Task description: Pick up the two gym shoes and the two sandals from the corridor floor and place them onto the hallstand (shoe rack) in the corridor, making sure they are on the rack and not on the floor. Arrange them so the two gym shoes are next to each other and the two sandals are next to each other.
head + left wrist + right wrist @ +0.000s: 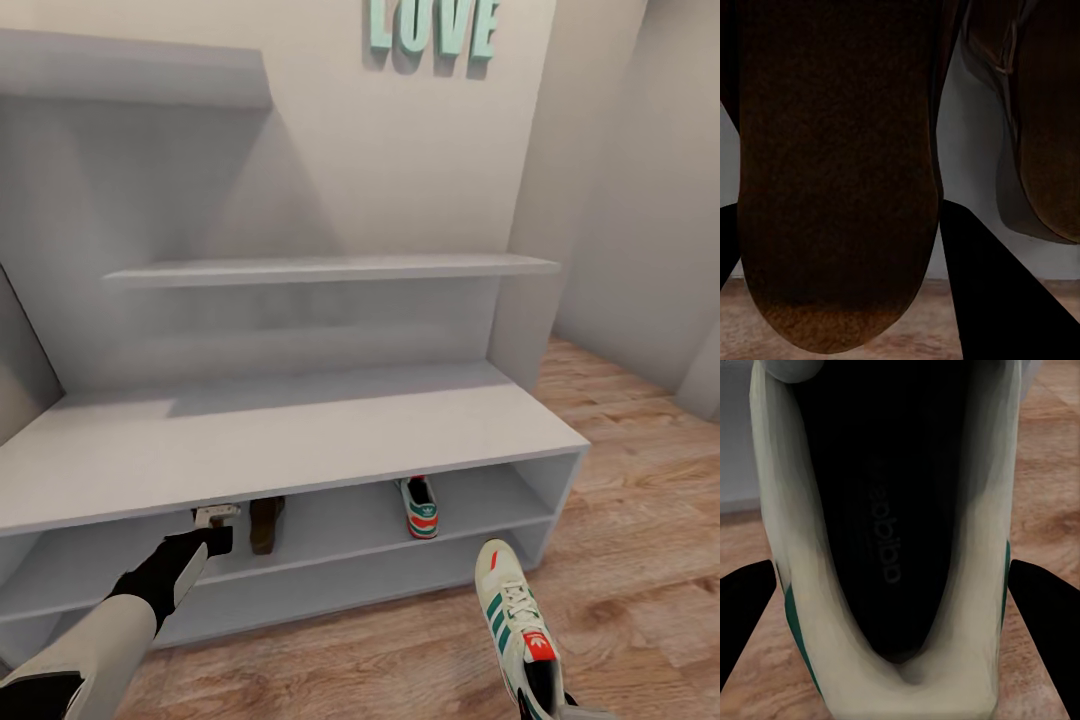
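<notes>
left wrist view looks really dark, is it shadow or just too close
Left wrist view: mostly closeness; a brown sandal sits right at the lens, dark and grainy. Right wrist view: the gym shoe opening is black inside. Head view: even light, soft shadows under the hallstand shelves.

A: Where's my left arm?
B: Stretched forward and low, left claw (216,520) clamped, dark fingers (990,300) showing at the wrist camera.
A: Right?
B: Right claw (545,700) low by my body, its fingers (746,615) closed on the gym shoe.

Mint-green block letters (434,28) on the wall above the hallstand spell "LOVE". The dark insole (889,510) of the gym shoe carries the word "adidas" in faint grey lowercase. A trefoil logo (424,518) marks the heel patch of the shoe on the shelf, too small to read.
</notes>
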You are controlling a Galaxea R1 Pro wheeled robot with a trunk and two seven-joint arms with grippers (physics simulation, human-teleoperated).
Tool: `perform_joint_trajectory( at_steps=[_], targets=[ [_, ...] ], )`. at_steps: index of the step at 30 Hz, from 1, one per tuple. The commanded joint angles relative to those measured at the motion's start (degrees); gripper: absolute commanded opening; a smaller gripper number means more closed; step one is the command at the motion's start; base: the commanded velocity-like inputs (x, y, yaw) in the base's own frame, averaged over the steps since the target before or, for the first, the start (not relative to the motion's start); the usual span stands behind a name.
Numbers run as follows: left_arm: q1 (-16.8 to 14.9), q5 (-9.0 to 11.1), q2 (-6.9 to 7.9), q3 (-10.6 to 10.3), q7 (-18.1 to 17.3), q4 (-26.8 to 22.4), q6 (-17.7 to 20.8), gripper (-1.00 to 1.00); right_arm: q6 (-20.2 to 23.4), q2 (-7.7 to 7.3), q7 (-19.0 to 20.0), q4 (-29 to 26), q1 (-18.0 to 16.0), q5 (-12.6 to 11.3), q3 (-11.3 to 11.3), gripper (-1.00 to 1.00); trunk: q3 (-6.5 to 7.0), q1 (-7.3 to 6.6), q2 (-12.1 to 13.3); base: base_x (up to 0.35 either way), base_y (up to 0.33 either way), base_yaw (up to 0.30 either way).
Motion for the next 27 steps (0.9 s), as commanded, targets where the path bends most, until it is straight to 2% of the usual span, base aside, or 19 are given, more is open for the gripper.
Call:
perform_joint_trajectory(
  at_steps=[1,5,19,20,27],
  targets=[
    [-0.01,0.22,-0.01,0.09,0.13,-0.12,0.37,-1.0,-0.16,0.0,-0.17,0.03,-0.03,0.02,0.04,-1.0,-0.05,0.0,-0.02,0.139,0.0,0.0],
    [-0.01,0.22,0.01,0.13,0.13,-0.12,0.37,-1.0,-0.16,0.0,-0.14,0.03,-0.03,0.02,0.04,-1.0,-0.05,0.0,-0.02,0.144,0.0,0.0],
    [0.04,0.25,0.08,0.07,0.0,-0.12,0.37,-1.0,-0.16,0.0,-0.15,0.12,-0.03,0.02,0.04,-1.0,-0.05,0.0,-0.02,0.007,0.0,0.0],
    [0.06,0.27,0.08,0.06,-0.02,-0.12,0.39,1.0,-0.16,0.0,-0.16,0.12,-0.03,0.02,0.04,-1.0,-0.05,0.0,-0.02,0.0,0.0,0.0],
    [0.11,0.22,0.06,0.04,-0.01,-0.12,0.42,1.0,-0.14,0.0,-0.15,0.12,-0.03,0.02,0.04,-1.0,-0.05,0.0,-0.02,0.0,0.0,0.0]
  ],
)
